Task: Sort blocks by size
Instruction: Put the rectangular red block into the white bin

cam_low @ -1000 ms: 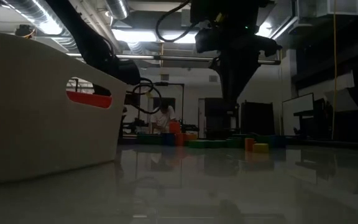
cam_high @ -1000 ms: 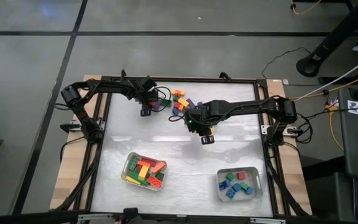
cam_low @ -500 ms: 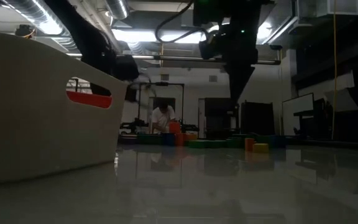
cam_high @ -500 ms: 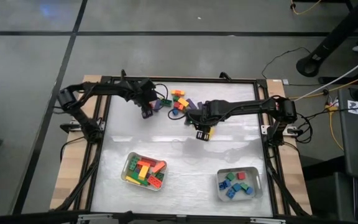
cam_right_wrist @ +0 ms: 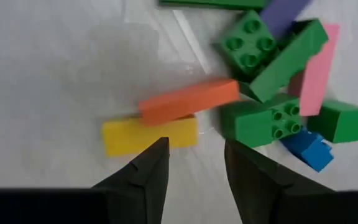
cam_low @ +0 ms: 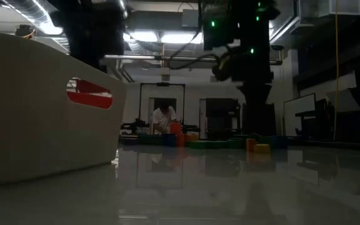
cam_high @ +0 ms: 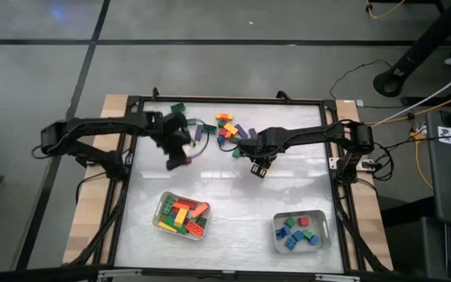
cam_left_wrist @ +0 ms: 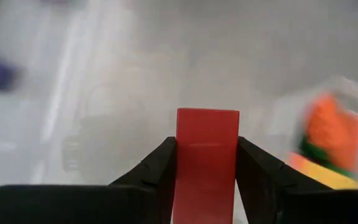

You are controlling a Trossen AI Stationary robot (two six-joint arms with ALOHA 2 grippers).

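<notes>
White tabletop (cam_high: pixel 233 204) in a dark frame, grey floor around it; at table level a dim room shows beyond, with a person (cam_low: pixel 164 119) far back.

Loose blocks (cam_high: pixel 227 127) lie heaped near the far edge, around its middle: red, yellow, green, purple, orange. One green block (cam_high: pixel 178 107) sits apart at the far edge, toward the left corner.

Two pale trays near the near edge. Left tray (cam_high: pixel 160 213) holds long blocks in red, yellow, green, orange. Right tray (cam_high: pixel 276 239) holds short squarish blocks, blue, green and red.

Left gripper (cam_high: pixel 175 150) hangs over the left part of the tabletop, between the heap and the left tray. Its fingers (cam_left_wrist: pixel 157 168) are closed on a red block (cam_left_wrist: pixel 206 155), one finger against each side, the block standing out past the tips. Part of a tray with orange, green and yellow pieces shows beyond it in the wrist view.

Right gripper (cam_high: pixel 258 160) is at the near side of the heap. Its fingers (cam_right_wrist: pixel 149 165) stand narrowly apart and hold nothing. Just past the tips lies a yellow block (cam_right_wrist: pixel 149 134) with an orange block (cam_right_wrist: pixel 188 99) resting across its top; green blocks (cam_right_wrist: pixel 266 118), a pink one (cam_right_wrist: pixel 319 68) and a blue one (cam_right_wrist: pixel 309 149) crowd beside them.
</notes>
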